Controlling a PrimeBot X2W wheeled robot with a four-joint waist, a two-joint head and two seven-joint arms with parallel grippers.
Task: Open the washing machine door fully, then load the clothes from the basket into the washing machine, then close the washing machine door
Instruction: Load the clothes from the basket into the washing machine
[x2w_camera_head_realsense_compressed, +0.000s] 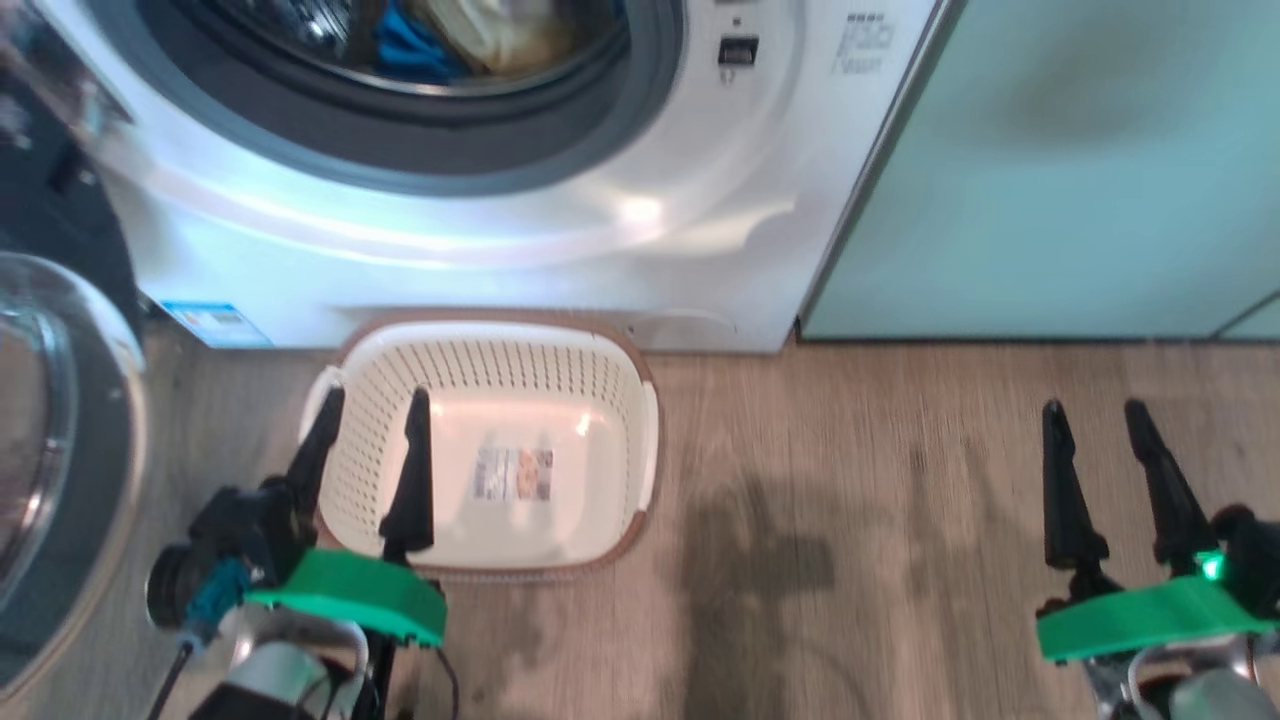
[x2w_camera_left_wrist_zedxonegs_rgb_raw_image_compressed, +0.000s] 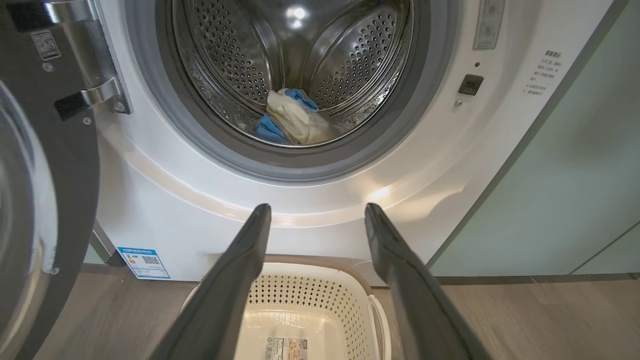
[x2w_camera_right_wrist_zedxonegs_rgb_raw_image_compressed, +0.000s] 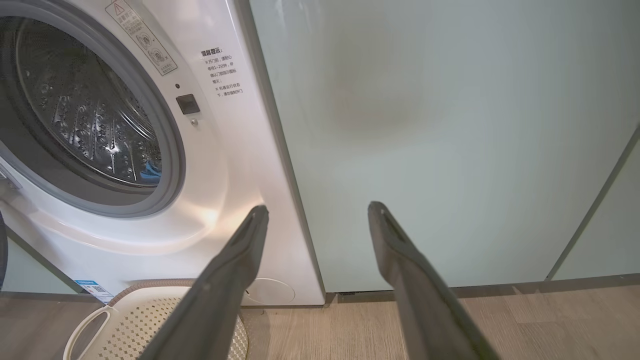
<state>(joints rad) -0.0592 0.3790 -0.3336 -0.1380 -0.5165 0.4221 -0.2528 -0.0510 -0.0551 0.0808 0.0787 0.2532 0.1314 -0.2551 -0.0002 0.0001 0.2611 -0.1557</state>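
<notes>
Left fingers: the two long dark fingers of the left gripper (x2w_camera_head_realsense_compressed: 374, 398) are spread wide with nothing held, and are seen over the left wall of the basket.
Right fingers: those of the right gripper (x2w_camera_head_realsense_compressed: 1093, 408) are likewise spread and empty, over the wooden floor (x2w_camera_head_realsense_compressed: 850, 450).
Basket: the small cream perforated plastic basket (x2w_camera_head_realsense_compressed: 560, 375) is set just before the machine; no garment is seen in it.
Clothes: the soft pale yellow and blue garments (x2w_camera_left_wrist_zedxonegs_rgb_raw_image_compressed: 295, 120) are lodged low in the steel drum of the big white front-loading washing machine (x2w_camera_head_realsense_compressed: 560, 240).
Door: the large round black-rimmed glass door (x2w_camera_left_wrist_zedxonegs_rgb_raw_image_compressed: 60, 200) is swung open at the left.
Step judged: only closing is left.
Risk, seal: cloth could be pinched if the heap lies too near the grey ring (x2w_camera_left_wrist_zedxonegs_rgb_raw_image_compressed: 300, 167).
Risk, contact: the glossy curved rim could be slipped off by the fingers.
Risk, swing: the left arm, beside the door, could be struck.
</notes>
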